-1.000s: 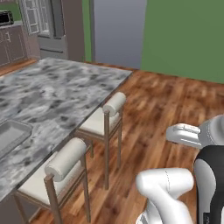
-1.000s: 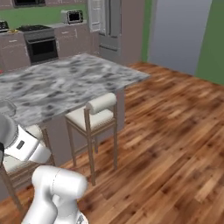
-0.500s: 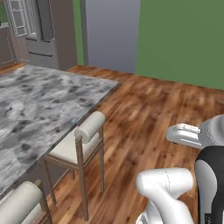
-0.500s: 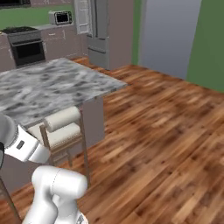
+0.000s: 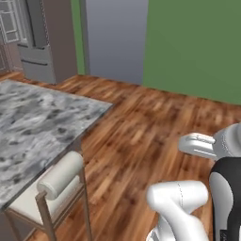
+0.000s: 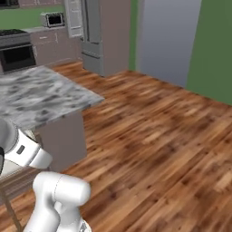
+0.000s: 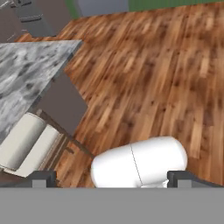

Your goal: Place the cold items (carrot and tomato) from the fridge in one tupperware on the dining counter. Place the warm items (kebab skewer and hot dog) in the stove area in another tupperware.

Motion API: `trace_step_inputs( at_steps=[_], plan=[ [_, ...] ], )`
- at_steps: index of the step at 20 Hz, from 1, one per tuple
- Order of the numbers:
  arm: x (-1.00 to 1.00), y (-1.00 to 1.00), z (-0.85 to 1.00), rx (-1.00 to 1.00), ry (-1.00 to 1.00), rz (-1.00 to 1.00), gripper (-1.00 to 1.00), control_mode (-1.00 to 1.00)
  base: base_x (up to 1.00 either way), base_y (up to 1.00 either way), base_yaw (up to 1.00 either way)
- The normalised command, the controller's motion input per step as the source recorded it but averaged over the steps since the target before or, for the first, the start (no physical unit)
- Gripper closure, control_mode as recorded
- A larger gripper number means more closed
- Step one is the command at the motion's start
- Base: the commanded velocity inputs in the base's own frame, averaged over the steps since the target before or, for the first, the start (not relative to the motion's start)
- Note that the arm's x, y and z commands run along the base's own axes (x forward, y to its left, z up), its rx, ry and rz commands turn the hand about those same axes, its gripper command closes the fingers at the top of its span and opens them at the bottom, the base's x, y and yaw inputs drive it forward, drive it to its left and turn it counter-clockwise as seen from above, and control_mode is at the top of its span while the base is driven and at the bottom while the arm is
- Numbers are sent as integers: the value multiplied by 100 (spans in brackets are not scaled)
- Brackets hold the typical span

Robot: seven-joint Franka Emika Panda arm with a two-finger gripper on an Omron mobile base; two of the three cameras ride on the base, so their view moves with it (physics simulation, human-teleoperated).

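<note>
Transit stage. The gripper (image 7: 111,177) stands wide apart and empty, over wood floor (image 6: 154,131) beside the counter (image 5: 33,122) and a stool (image 5: 56,181). The fridge (image 6: 102,34) is open, well apart. Carrot, tomato, skewer, hot dog and tupperware are unseen; judged, every placement remains.

Robot arm (image 5: 176,202), glossy white
Rounded white link shells, black joint section, small dark grey finger tips (image 7: 43,177).

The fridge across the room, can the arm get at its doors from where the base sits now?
Probably not. The fridge stands far across open wood floor, beyond the marble counter; the folded arm looks well short of it.
</note>
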Motion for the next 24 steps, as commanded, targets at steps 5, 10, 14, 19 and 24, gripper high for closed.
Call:
trace_step_inputs(
  at_steps=[5,10,14,19,24],
  plan=[
    [0,0,0,0,0,0,-100,100,64,-80,13],
    [0,0,0,0,0,0,-100,100,65,-76,15],
    [0,0,0,0,0,0,-100,100,84,-68,19],
    [0,0,0,0,0,0,-100,100,95,-63,21],
    [0,0,0,0,0,0,-100,100,100,-53,23]
  ],
)
